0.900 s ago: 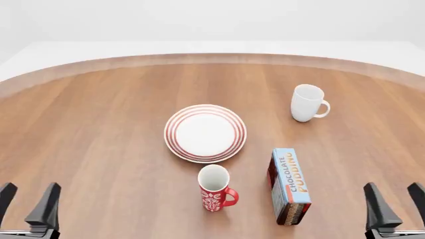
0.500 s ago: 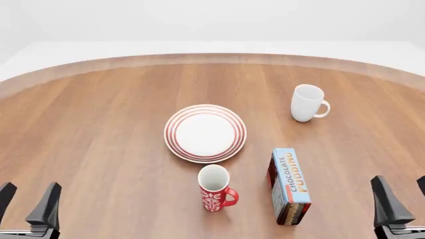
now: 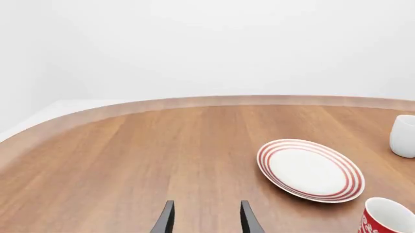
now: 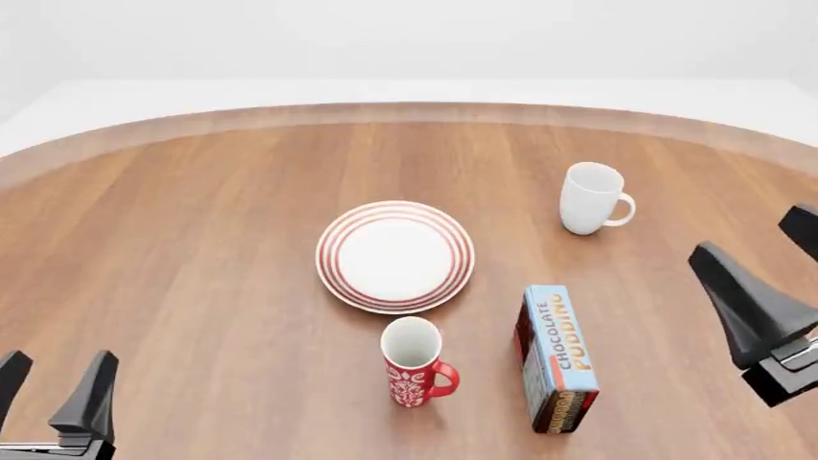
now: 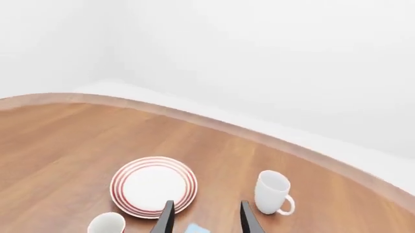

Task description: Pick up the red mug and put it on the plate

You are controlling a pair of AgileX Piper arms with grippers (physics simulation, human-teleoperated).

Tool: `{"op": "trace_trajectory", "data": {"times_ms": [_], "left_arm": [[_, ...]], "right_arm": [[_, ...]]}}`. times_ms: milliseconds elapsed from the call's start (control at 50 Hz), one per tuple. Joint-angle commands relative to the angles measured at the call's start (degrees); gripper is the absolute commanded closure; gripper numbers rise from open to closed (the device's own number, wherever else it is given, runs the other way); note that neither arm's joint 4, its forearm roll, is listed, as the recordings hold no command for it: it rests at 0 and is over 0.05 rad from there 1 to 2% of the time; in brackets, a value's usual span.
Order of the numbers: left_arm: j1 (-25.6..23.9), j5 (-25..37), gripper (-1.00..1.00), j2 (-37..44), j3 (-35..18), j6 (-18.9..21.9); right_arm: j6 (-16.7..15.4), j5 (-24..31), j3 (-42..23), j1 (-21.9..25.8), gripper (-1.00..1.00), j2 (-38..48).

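Since the earlier frames the right gripper (image 4: 786, 273) has risen from the near right corner and now stands higher and farther forward over the table's (image 4: 192, 240) right side; the left gripper (image 4: 52, 383) and all objects are unchanged.

Front view: the red mug (image 4: 415, 363) stands upright just on the near side of the plate (image 4: 395, 256), apart from it, handle to the right. A chocolate pudding box (image 4: 557, 356) lies right of the mug; a white mug (image 4: 591, 198) stands farther back on the right. Both grippers have their fingers spread and hold nothing.

Left wrist view: the fingers (image 3: 164, 221) are parted over bare wood; the plate (image 3: 310, 170) and the red mug's rim (image 3: 388, 219) show at the side.

Right wrist view: the parted fingers (image 5: 246, 219) have bare wood and the top of the pudding box between them; the plate (image 5: 153, 186) and red mug (image 5: 107, 224) are to the left, the white mug to the right.
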Motion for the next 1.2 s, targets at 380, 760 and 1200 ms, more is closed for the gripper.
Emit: {"op": "trace_trajectory", "data": {"times_ms": [380, 760, 1200], "left_arm": [[0.0, 0.0, -1.00, 0.0, 0.0, 0.0], [0.0, 0.0, -1.00, 0.0, 0.0, 0.0], [0.0, 0.0, -1.00, 0.0, 0.0, 0.0]], "right_arm": [[-8.3, 12.8, -13.8, 13.8, -1.00, 15.5], [-7.1, 17.0, -17.3, 16.8, -1.00, 25.1], [-5.5, 14.0, -10.9, 19.3, -1.00, 29.6]]}}
